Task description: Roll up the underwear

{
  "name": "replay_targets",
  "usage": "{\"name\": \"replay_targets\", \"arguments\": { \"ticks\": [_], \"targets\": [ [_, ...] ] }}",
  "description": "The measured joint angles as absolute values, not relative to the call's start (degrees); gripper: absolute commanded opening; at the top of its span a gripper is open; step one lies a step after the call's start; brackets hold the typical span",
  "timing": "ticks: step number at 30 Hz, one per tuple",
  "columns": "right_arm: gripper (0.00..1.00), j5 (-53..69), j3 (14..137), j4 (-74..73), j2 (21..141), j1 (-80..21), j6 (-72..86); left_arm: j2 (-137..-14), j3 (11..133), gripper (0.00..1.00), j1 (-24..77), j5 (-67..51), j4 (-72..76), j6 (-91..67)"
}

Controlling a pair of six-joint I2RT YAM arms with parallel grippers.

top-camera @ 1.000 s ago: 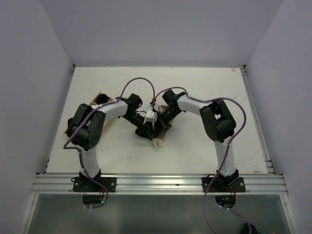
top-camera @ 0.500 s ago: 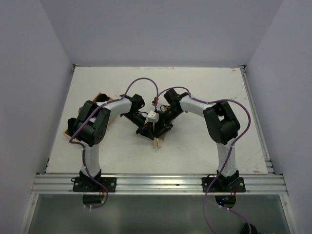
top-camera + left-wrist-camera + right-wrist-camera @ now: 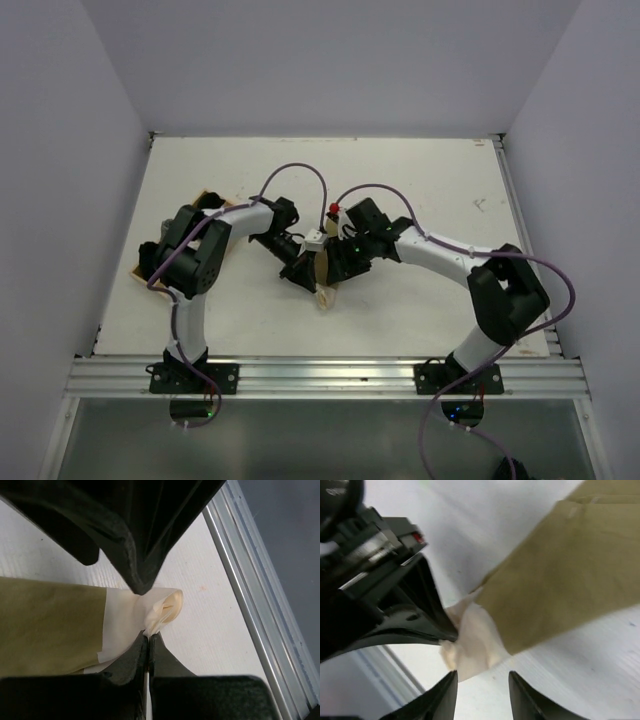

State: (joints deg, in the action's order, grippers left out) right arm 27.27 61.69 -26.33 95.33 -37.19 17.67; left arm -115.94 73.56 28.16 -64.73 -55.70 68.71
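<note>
The right hand [image 3: 482, 676] has sprung apart; the left hand [image 3: 146, 613] pinches one underwear [image 3: 50, 625].

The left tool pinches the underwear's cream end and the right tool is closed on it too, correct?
No: the right tool is open, gripping nothing, as the right wrist view shows. The left tool does pinch the underwear.

My left gripper [image 3: 148, 641] is clamped tight, jaws pressed together on the cream edge of the underwear [image 3: 125, 615] at its tips. My right gripper [image 3: 482, 679] faces it nose to nose, fingers spread, holding nothing. Both arms angle inward.
</note>
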Motion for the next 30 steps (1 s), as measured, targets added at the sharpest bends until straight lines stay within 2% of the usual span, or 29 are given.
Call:
{"name": "replay_targets", "arguments": {
  "ticks": [7,13,20,24,30],
  "targets": [
    [0.52,7.42,58.78,-22.59,91.9,-42.28,18.72,-115.92,72.75,0.0,27.81,-65.82,-55.37,65.71],
    [0.52,-3.36,58.41,-21.8,91.09,-45.45,20.23,-115.92,72.73,0.0,27.16,-65.95,-55.44,65.06],
    [0.52,-3.07,55.27,-16.16,84.31,-56.4,20.25,-116.38,72.79,0.0,27.14,-65.73,-53.04,58.87],
    [0.53,-4.05,53.15,-14.41,80.12,-56.05,21.58,-116.4,72.88,0.0,27.14,-65.69,-52.69,57.49],
    [0.55,-6.48,52.99,-14.41,81.41,-57.47,21.1,-117.47,74.59,0.0,27.14,-65.67,-52.58,55.96]
  ]
}}
